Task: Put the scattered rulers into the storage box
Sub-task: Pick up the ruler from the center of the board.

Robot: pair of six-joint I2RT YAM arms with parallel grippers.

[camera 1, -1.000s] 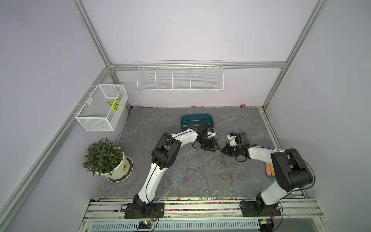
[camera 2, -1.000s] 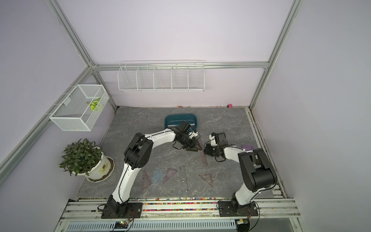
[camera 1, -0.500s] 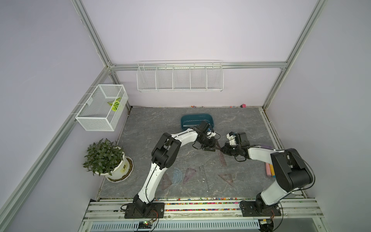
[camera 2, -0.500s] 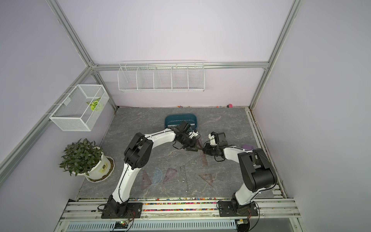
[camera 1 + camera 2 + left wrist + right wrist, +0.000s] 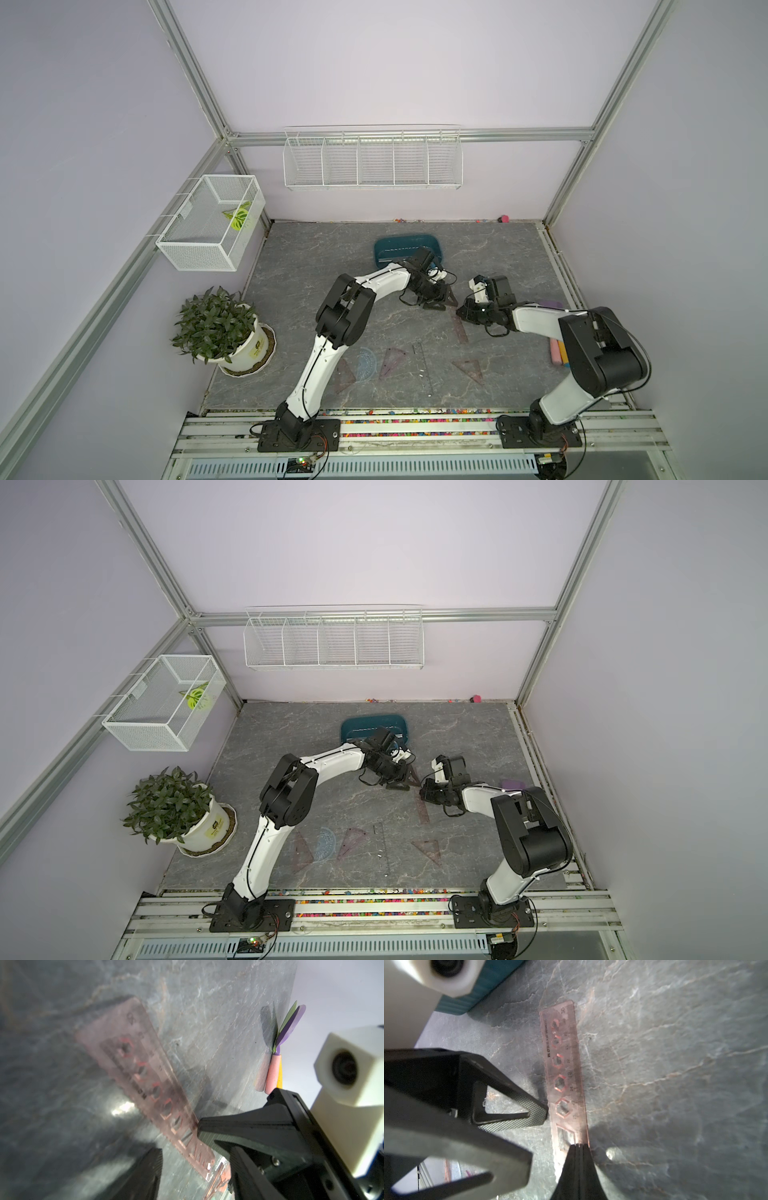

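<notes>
- Right pincer [image 5: 578, 1148], pressed together, bears its tips on the brown ruler [image 5: 566, 1076], which lies on the desk [image 5: 675, 1064].
- Left pincer [image 5: 536, 1140], spread, sets one finger at the ruler's edge.
- Step in hand, likely: lifting this ruler. The next move calls for an edge pinch, then a carry to the nearby storage box [image 5: 483, 987].

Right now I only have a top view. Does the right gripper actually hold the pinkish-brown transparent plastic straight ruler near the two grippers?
Observer: No. In the right wrist view, the right gripper is shut, with its tips resting on top of the pinkish-brown transparent plastic straight ruler.
Operator: Is the left gripper on it too?
Observer: No. The left gripper is open. One fingertip sits right beside the ruler's long edge, and I cannot tell whether it touches.
Operator: Any detail on the ruler that I'm missing?
Observer: A row of hexagonal cut-outs runs along it.
</notes>
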